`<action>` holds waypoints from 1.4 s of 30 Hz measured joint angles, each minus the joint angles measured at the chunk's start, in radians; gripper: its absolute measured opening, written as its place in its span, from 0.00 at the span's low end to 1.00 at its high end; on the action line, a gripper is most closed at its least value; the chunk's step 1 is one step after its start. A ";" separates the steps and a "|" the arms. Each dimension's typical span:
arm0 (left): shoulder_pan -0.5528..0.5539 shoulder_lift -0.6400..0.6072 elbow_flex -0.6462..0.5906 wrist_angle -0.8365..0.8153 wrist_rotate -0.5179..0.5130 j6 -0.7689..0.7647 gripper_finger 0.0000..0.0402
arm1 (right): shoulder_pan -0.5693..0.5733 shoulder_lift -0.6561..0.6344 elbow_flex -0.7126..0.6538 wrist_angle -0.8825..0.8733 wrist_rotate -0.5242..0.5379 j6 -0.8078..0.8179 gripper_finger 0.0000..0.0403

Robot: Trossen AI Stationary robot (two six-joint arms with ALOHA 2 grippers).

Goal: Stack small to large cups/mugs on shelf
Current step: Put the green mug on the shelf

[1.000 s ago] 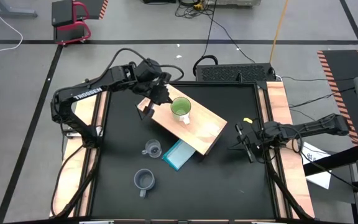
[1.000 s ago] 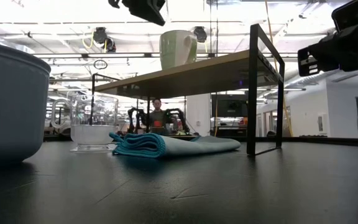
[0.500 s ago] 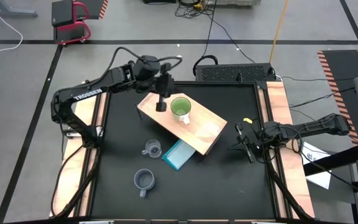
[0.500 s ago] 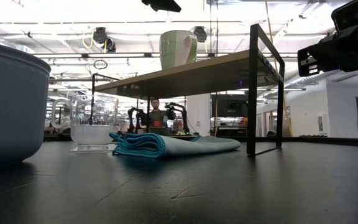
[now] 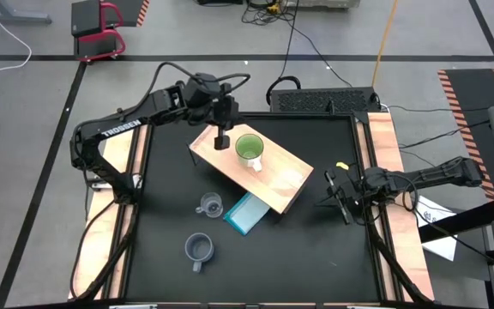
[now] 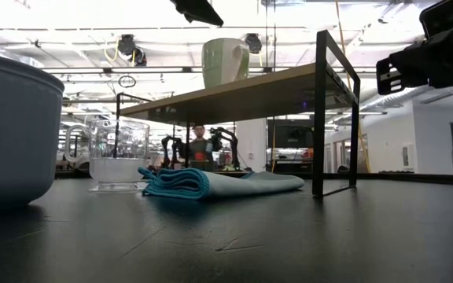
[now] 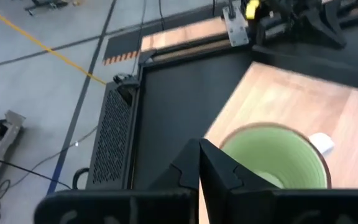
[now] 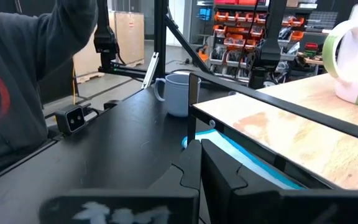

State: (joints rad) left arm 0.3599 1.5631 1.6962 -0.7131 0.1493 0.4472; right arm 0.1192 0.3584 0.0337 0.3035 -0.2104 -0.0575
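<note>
since a second ago the left gripper [image 5: 222,141] has swung off the shelf's outer corner to point straight down over the shelf [image 5: 283,184], just beside the lime-green mug [image 5: 249,150], and its jaws are pressed together on nothing. only the high view gives the whole layout: the green mug stands upright on the shelf's far end, the clear glass cup [image 5: 210,205] and the grey-blue mug [image 5: 198,249] sit on the black table [image 5: 316,249] in front of the shelf, well apart from it, and a folded light-blue cloth [image 5: 247,214] lies partly under the shelf's near edge. the low view shows what the top-down one cannot (the open space beneath the board): the cloth [image 6: 211,183] reaching under it between thin dark legs, with the glass cup [image 6: 118,153] beside it. the left wrist view looks down into the green mug [image 7: 272,155], with bare wood beyond it. the right gripper [image 5: 333,194] hangs past the shelf's other end, jaws closed and empty. much of the shelf top right of the mug is bare, as is the table's near right part.
</note>
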 joint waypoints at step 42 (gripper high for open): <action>-0.161 0.039 0.000 -0.121 -0.065 -0.011 0.08 | 0.000 0.000 0.000 0.006 0.000 0.012 0.00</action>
State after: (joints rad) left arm 0.1984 1.6016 1.6958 -0.8338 0.0846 0.4366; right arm 0.1192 0.3586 0.0335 0.3096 -0.2104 -0.0456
